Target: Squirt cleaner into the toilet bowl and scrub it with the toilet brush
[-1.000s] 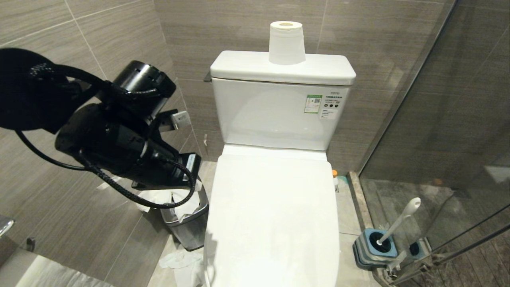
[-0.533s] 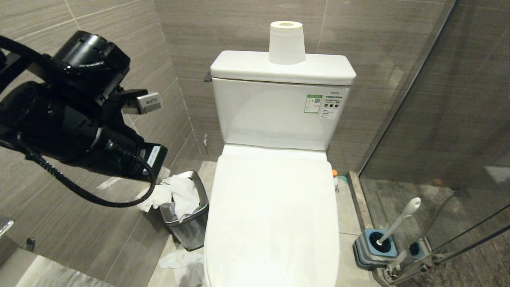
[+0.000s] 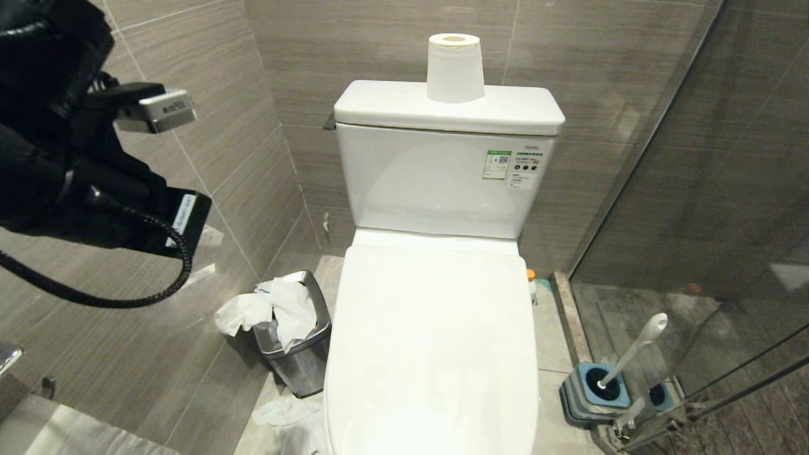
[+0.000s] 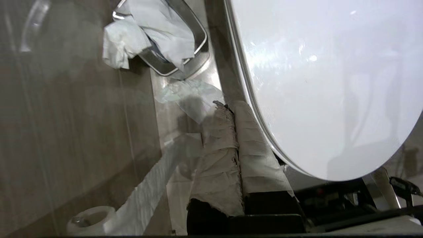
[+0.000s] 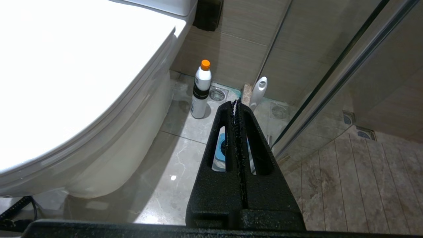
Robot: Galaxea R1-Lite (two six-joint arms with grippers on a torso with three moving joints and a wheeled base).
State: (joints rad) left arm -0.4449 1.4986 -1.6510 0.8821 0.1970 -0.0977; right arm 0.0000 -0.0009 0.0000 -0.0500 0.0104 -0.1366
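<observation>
toilet bowl [image 3: 436, 341] lid shut, toilet brush [image 3: 632, 354] seemingly upright

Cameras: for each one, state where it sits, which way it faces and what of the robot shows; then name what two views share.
Head view: high on the robot, looking down at the closed toilet, the bin and the toilet brush; the left arm fills the upper left.
Left wrist view: behind the left gripper, whose wrapped fingers press together, facing the floor beside the toilet lid and bin.
Right wrist view: behind the shut right gripper, low, facing the floor, a bottle and the brush.
Shared: head and left wrist views both show the paper-stuffed bin.
</observation>
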